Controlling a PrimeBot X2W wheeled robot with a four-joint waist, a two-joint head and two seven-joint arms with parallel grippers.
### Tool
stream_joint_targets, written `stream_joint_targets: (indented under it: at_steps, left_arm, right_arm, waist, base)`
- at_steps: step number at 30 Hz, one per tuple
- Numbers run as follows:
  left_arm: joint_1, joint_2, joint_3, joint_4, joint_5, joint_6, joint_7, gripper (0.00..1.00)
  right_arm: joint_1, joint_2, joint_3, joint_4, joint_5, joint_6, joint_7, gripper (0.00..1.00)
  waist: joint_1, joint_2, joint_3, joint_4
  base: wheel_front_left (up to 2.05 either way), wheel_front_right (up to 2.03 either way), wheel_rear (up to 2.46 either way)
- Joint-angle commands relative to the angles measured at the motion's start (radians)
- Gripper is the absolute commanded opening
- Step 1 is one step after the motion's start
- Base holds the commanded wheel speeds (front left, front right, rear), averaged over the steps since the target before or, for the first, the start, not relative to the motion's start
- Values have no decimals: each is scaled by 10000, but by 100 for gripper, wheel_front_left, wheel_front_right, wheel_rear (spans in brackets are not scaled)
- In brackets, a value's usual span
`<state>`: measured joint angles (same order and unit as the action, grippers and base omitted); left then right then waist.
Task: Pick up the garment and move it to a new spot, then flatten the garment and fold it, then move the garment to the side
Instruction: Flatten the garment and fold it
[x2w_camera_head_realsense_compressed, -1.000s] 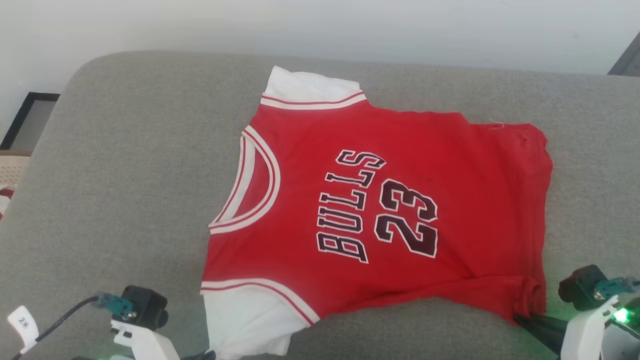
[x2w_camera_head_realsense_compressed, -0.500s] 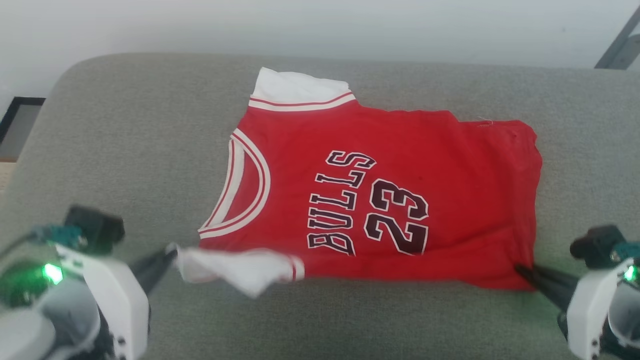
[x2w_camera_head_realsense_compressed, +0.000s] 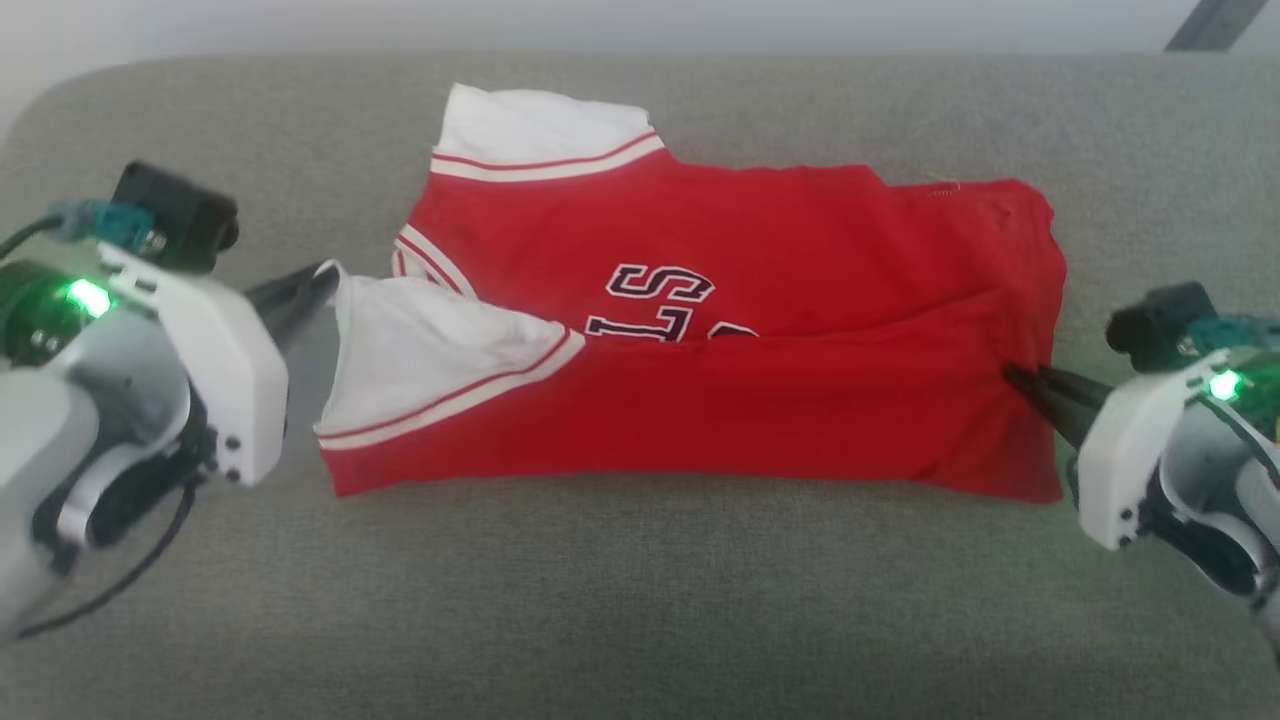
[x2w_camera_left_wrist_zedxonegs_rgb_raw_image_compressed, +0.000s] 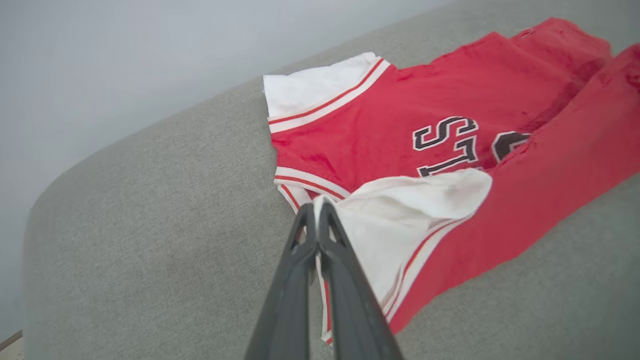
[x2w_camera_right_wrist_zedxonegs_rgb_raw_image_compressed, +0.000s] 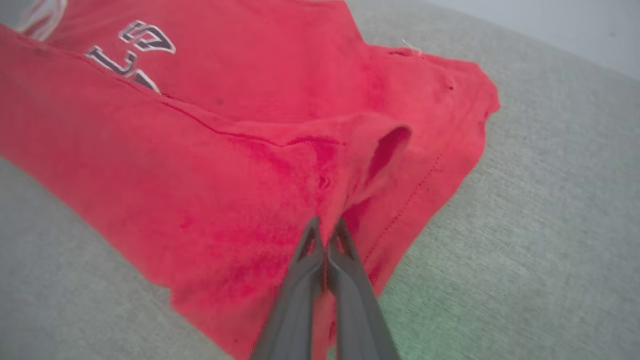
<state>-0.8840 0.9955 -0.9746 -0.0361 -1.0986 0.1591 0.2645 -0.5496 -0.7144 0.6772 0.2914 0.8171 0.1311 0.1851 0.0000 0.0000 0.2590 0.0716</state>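
Observation:
The garment (x2w_camera_head_realsense_compressed: 800, 230) is a red jersey with white sleeves, lying crosswise on a grey cushion. Its near long edge is lifted and drawn over the lettering, so just the top letters show. My left gripper (x2w_camera_head_realsense_compressed: 325, 280) is shut on the tip of the near white sleeve (x2w_camera_head_realsense_compressed: 420, 345) at the garment's left end. In the left wrist view the shut fingers (x2w_camera_left_wrist_zedxonegs_rgb_raw_image_compressed: 316, 220) pinch that sleeve (x2w_camera_left_wrist_zedxonegs_rgb_raw_image_compressed: 400, 210). My right gripper (x2w_camera_head_realsense_compressed: 1015, 378) is shut on the red hem corner at the right end. The right wrist view has its shut fingers (x2w_camera_right_wrist_zedxonegs_rgb_raw_image_compressed: 325, 230) biting bunched red cloth (x2w_camera_right_wrist_zedxonegs_rgb_raw_image_compressed: 250, 165).
The grey cushion (x2w_camera_head_realsense_compressed: 640, 600) runs the full width, with bare fabric in front of the garment and at both ends. Its rounded far edge (x2w_camera_head_realsense_compressed: 250, 75) meets a pale wall. A dark slanted bar (x2w_camera_head_realsense_compressed: 1205, 20) shows at the top right.
Both grippers have risen and moved away from me, carrying the near sleeve and hem corner over the jersey front and covering most of the lettering and number. The head camera also tilted.

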Motion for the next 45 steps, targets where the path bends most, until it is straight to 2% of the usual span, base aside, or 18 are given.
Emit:
stream_joint_targets:
  at_steps: [1,12,16,17,18,19,20,21,22,23,30,33,36,45]
  left_arm:
    - [-366,-324,-48,616,199,-322,63,0]
    - [-1190,-2021,-430,3935,104,-1841,122,0]
    - [-1286,-2523,-560,5045,-83,-2221,397,0]
    - [-1286,-2649,-586,5276,-176,-2301,456,1]
    - [-1299,-2762,-582,5506,-291,-2376,521,13]
    - [-1329,-2853,-579,5702,-377,-2439,572,27]
    - [-1368,-2940,-571,5893,-457,-2489,593,41]
    - [-1414,-3009,-551,6049,-544,-2525,622,69]
    - [-1448,-3064,-521,6156,-615,-2575,632,91]
    - [-1482,-3105,-512,6248,-613,-2612,657,100]
    - [-1408,-2999,-498,6271,-706,-2695,602,100]
    - [-1097,-2783,-441,5924,-909,-2470,703,100]
    - [-788,-2565,-426,5451,-1127,-2216,876,100]
    - [538,-1607,-540,3436,-1744,-987,1495,100]
  right_arm:
    - [-257,276,-180,339,-278,-7,213,0]
    - [-754,1613,-609,1457,-1048,-7,993,0]
    - [-880,1889,-625,1736,-1140,-7,1316,0]
    - [-934,1955,-626,1775,-1136,-7,1383,0]
    - [-972,2021,-655,1820,-1107,-7,1460,0]
    - [-1001,2047,-680,1853,-1103,-7,1538,23]
    - [-1064,2062,-688,1853,-1148,-7,1602,40]
    - [-1127,2075,-724,1825,-1170,-7,1627,53]
    - [-1159,2077,-760,1794,-1174,-7,1670,90]
    - [-1169,2058,-788,1734,-1169,-7,1727,100]
    - [-892,1787,-1378,1061,-1327,-7,1517,100]
    - [-583,1731,-2153,586,-1701,-4,908,100]
    - [-179,1961,-2905,228,-2261,-2,177,100]
    - [1309,3152,-5153,-1090,-4174,-4,-1788,100]
  waist:
    - [0,0,297,-164]
    - [0,0,844,-406]
    - [0,0,882,-453]
    - [0,0,878,-460]
    - [0,0,868,-460]
    - [0,0,852,-457]
    - [0,0,830,-456]
    - [0,0,796,-454]
    - [0,0,756,-449]
    - [0,0,706,-440]
    - [0,0,276,-325]
    - [0,0,55,-289]
    - [0,0,-67,-281]
    - [0,0,-188,-519]
  base:
    - [0,0,0]
    - [0,0,0]
    - [0,0,0]
    - [0,0,0]
    - [0,0,0]
    - [0,0,0]
    - [0,0,0]
    - [0,0,0]
    - [0,0,0]
    - [0,0,0]
    - [0,0,0]
    - [0,0,0]
    - [0,0,0]
    - [0,0,0]
